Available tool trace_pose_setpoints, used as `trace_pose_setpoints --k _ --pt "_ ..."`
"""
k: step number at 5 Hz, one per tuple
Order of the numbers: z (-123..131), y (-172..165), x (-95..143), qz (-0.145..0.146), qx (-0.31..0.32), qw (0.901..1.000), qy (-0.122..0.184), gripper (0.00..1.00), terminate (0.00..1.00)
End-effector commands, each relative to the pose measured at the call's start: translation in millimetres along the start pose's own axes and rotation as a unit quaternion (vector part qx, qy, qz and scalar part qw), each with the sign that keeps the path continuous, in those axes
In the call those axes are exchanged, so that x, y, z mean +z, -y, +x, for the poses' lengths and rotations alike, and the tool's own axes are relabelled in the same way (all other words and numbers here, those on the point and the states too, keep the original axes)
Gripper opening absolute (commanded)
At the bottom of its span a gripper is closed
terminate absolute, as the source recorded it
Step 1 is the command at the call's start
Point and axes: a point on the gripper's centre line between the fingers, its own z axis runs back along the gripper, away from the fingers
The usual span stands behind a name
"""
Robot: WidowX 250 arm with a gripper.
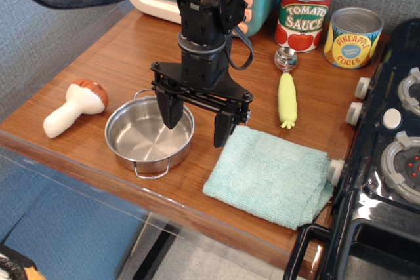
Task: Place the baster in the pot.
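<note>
The gripper (198, 120) was seen hanging above the right part of the pot (149, 137), its fingers (170, 111) spread wide and nothing held between them. The baster (74, 107) was found lying on the table (125, 50) just left of the pot, cap toward the back. A cloth (269, 175) was spread right of the pot.

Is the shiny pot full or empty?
Empty. The pot shows only its bare steel bottom, and the baster lies on the table beside it, outside.
</note>
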Motion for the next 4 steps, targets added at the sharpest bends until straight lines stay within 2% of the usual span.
trace_pose_setpoints --k 1,3,4 --pt "0.0 0.0 0.0 0.000 0.000 1.0000 0.000 1.00 0.00" --pt "4.4 -38.0 12.3 0.006 0.011 0.9999 0.000 1.00 0.00" --pt "2.4 -69.5 14.0 0.007 0.017 0.9998 0.006 1.00 0.00"
